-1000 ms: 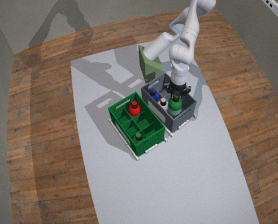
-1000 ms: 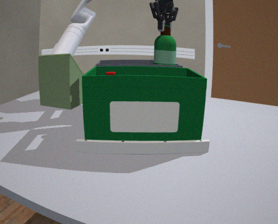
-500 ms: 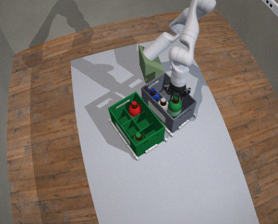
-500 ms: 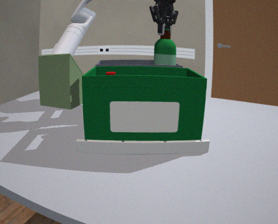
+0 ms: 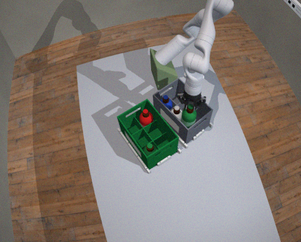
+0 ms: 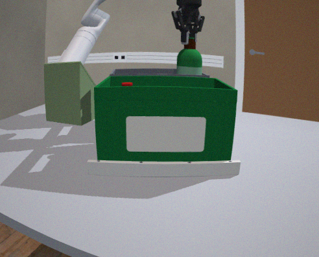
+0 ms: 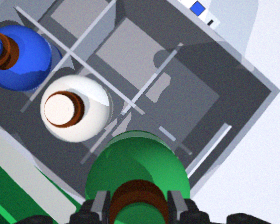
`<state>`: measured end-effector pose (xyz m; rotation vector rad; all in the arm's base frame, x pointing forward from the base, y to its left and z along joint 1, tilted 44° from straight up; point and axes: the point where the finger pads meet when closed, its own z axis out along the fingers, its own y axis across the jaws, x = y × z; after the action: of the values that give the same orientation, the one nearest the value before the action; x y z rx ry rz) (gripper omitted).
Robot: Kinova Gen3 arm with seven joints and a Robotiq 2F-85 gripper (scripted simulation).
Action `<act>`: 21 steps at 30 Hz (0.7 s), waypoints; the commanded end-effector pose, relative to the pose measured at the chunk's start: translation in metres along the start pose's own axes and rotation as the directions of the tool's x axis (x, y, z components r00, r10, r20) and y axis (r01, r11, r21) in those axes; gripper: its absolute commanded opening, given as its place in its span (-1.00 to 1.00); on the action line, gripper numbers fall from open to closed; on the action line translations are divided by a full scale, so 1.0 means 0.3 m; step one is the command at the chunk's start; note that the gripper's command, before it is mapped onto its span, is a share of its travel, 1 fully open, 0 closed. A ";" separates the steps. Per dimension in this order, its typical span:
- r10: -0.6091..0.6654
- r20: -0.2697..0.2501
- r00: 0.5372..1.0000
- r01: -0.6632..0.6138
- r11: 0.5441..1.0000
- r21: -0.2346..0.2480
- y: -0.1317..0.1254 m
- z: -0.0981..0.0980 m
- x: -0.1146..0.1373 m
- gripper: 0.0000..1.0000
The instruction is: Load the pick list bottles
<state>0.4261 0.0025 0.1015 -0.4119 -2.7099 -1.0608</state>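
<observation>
My gripper [image 5: 189,107] [image 6: 189,39] [image 7: 138,207] is shut on the neck of a green bottle [image 5: 189,118] [image 6: 189,60] [image 7: 136,165]. The bottle hangs upright, its lower part inside the front of the grey crate [image 5: 200,125] [image 7: 243,65]; its base is hidden. A white bottle [image 5: 177,115] [image 7: 93,110] and a blue bottle [image 5: 167,105] [image 7: 28,57] stand in that crate's cells. The green crate [image 5: 163,155] [image 6: 163,102] beside it holds a red bottle [image 5: 145,119] and a green-capped bottle [image 5: 150,148]. The pick list [image 7: 197,8] shows only partly, with a blue square.
White rails [image 5: 164,161] [image 6: 163,169] edge the crates on the table. An olive block [image 5: 164,71] [image 6: 63,94] stands behind them near the arm. The white bottle is close beside the held bottle, and the grey crate has cell dividers.
</observation>
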 end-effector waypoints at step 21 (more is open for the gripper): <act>0.000 0.002 1.000 0.000 1.000 0.000 -0.001 0.064 -0.002 -0.80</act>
<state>0.4245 0.0156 0.0878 -0.4118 -2.7098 -1.0608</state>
